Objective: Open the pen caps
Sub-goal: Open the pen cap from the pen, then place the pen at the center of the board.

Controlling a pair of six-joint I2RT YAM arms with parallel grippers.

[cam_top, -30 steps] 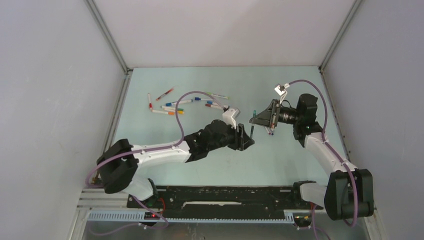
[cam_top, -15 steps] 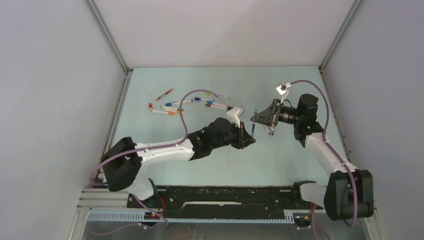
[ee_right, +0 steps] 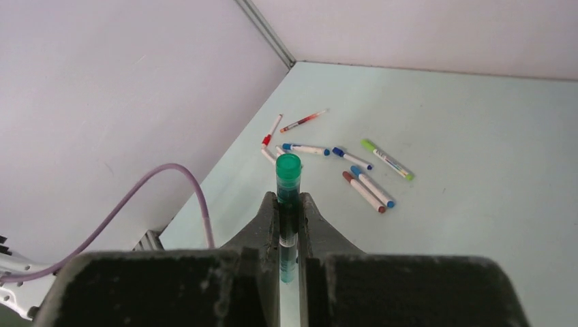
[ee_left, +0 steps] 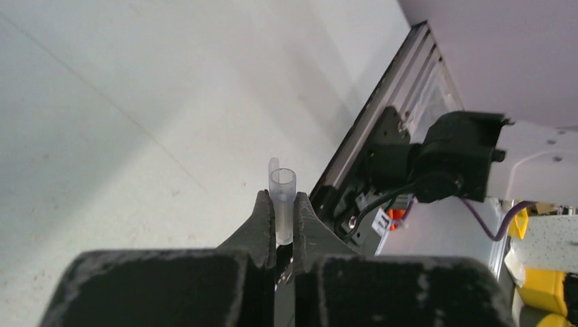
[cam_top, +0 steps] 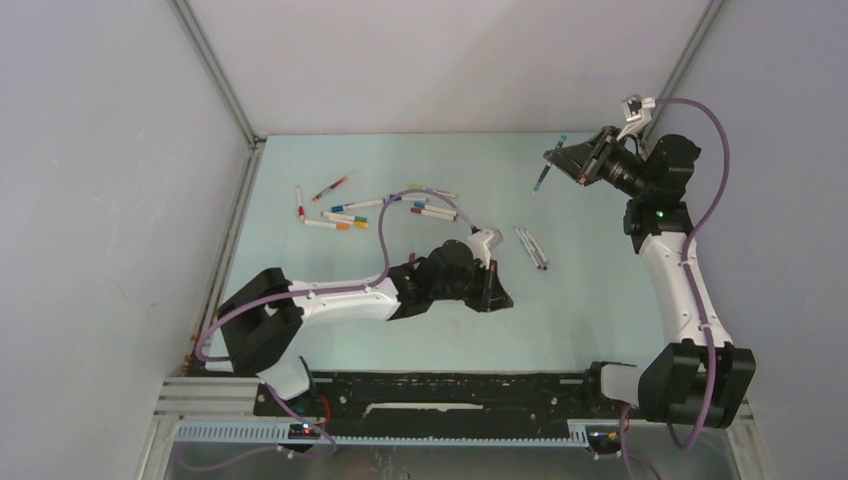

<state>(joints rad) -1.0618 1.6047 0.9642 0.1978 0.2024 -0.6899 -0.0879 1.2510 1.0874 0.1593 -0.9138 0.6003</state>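
My right gripper is raised at the far right and shut on a green pen. In the right wrist view the pen stands up between the fingers, green end on top. My left gripper is low over the table's middle and shut on a clear, greyish pen cap, whose open mouth points outward; the cap is too small to see from above. Several capped pens lie scattered at the back left, also in the right wrist view.
Two more pens lie side by side just beyond the left gripper. The left arm's purple cable loops over the pen cluster. Grey walls close the table on three sides. The right arm's base shows in the left wrist view.
The right gripper has pulled up and away to the far right with the green pen, out of the cap that stays in the left gripper. The left gripper has barely shifted.
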